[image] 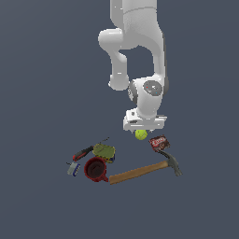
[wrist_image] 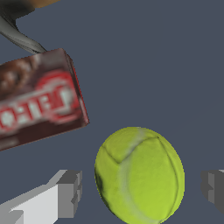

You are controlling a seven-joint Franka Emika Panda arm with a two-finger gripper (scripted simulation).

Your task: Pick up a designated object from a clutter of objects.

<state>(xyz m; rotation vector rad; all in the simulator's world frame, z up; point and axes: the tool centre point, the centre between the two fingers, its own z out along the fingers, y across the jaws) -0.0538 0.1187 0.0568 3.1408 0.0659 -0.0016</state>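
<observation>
Jaws straddle the tennis ball (wrist_image: 139, 176), apart from it; red mug (image: 95, 168) empty.

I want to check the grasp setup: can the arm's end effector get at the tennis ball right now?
Probably yes. The end effector is open with the tennis ball between its fingers. The dark red box lies close beside it but apart.
</observation>
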